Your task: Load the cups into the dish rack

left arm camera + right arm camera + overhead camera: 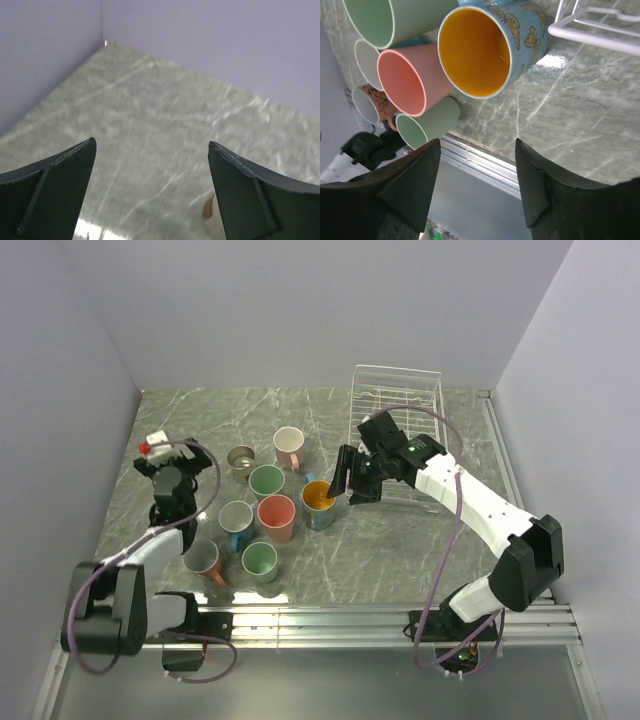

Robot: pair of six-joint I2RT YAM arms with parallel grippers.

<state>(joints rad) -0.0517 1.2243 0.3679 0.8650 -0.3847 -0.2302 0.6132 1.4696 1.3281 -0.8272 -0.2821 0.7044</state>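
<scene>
Eight cups [277, 518] stand clustered on the surface [400, 550], none in the dish rack [398, 405] at back right; the right gripper [343, 480] hangs just beside the butterfly cup [318, 502]. Left wrist: left gripper [150, 150] spread wide over bare surface. Right wrist: jaws apart, empty, short of that cup's rim. Judged light, rigid, glaze-slick, breakable; best pinched across one wall at the rim

Eight upright mixed-colour cups [277, 515] clustered, white wire dish rack [398, 390] at right
</scene>
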